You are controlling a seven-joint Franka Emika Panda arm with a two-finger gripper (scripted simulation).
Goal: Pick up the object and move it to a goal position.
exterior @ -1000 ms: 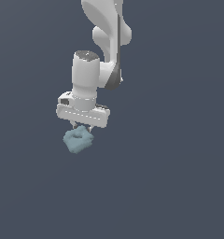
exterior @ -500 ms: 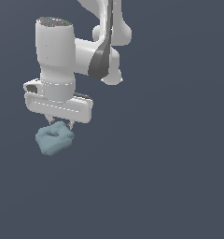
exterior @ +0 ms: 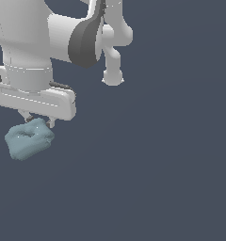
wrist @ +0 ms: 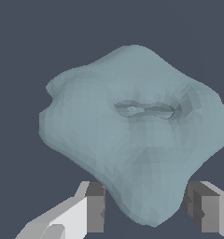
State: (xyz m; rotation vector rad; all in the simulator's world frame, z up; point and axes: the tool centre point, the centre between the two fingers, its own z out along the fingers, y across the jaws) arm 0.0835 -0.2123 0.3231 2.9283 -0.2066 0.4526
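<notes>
My gripper [exterior: 38, 119] is clamped on the object [exterior: 28, 138], which hangs directly beneath it at the exterior view's lower left. The pads [wrist: 96, 207] pinch one narrow corner; the bulk lies beyond the fingertips.

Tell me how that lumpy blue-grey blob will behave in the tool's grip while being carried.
The blob looks stiff: it seems to keep its lumpy form with only one narrow corner between the tool's fingers. With most of its bulk off to one side, it may pivot or slip. Its matte surface suggests fair friction, though a render cannot settle that.
</notes>
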